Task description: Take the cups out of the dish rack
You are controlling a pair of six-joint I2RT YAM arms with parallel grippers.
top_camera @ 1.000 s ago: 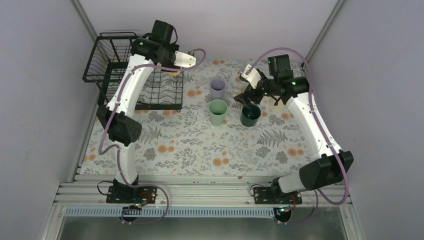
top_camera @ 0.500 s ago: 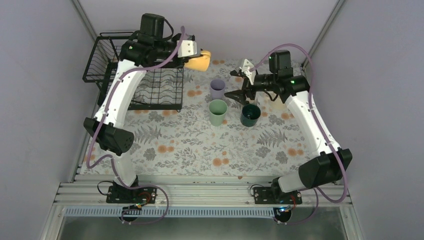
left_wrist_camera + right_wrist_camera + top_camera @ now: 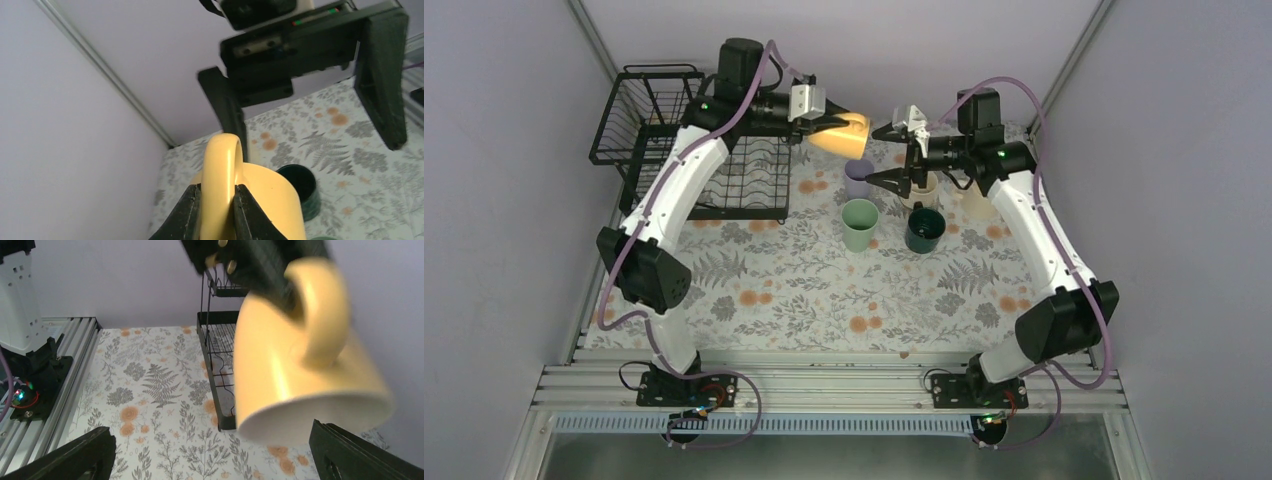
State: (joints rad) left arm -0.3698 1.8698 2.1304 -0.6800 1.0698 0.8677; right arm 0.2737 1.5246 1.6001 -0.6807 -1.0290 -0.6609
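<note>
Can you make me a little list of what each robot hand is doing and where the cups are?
left gripper: shut on the handle of the yellow mug, holding it in the air
right gripper: open, empty, facing the yellow mug
yellow mug: tipped sideways, just past the dish rack
standing on the table: lavender tumbler, mint-green tumbler, dark teal mug
dish rack: far left of the table

No readable text, label, brand or number shows anywhere.
</note>
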